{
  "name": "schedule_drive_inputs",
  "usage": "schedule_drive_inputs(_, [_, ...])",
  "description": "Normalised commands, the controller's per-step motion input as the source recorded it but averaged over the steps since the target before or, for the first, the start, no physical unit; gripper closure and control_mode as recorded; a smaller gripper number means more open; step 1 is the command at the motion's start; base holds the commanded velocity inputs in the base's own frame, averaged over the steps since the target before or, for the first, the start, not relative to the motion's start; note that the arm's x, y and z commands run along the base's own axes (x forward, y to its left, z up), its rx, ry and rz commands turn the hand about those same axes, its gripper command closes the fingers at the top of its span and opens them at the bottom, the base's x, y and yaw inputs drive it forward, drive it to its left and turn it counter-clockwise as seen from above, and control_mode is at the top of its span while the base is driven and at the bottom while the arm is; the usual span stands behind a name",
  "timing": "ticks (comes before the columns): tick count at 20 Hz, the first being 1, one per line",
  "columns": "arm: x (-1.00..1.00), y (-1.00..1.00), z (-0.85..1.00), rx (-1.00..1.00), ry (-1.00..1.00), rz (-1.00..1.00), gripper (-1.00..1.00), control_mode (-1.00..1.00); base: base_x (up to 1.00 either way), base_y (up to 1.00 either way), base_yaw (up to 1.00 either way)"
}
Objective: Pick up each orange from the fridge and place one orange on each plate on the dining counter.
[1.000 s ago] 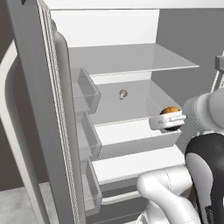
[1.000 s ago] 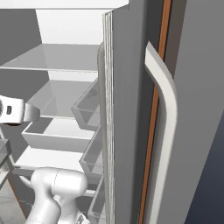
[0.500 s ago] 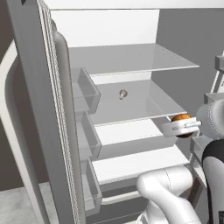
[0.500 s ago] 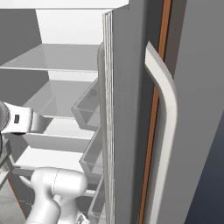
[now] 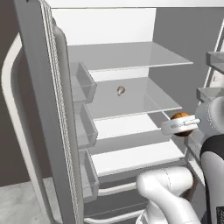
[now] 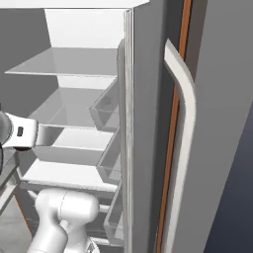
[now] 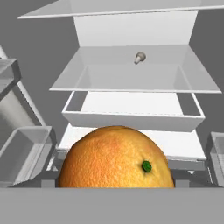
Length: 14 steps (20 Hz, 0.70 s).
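Orange [image 7: 116, 157], firm, round, light and liable to roll off smooth pads, sits clamped across its widest part in my pincer [image 5: 181, 125], which I hold just outside the fridge [image 5: 131, 65], shelves beyond it.

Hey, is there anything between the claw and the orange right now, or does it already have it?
Nothing visible stands between them. The bright orange sits right at the claw, close against the hand camera, in front of the open fridge shelves. The fingers are closed on the orange, so the claw already has it.
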Motion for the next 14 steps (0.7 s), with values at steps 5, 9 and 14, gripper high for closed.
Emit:
schedule_drive_inputs(5, [0.00,0.00,0.00,0.00,0.00,0.00,1.00,1.00,-1.00,0.28,0.02])
schedule_drive_inputs(9, [0.00,0.00,0.00,0.00,0.00,0.00,1.00,1.00,-1.00,0.80,0.32])
schedule_drive_inputs(14, [0.00,0.00,0.00,0.00,0.00,0.00,1.00,1.00,-0.87,0.89,0.53])
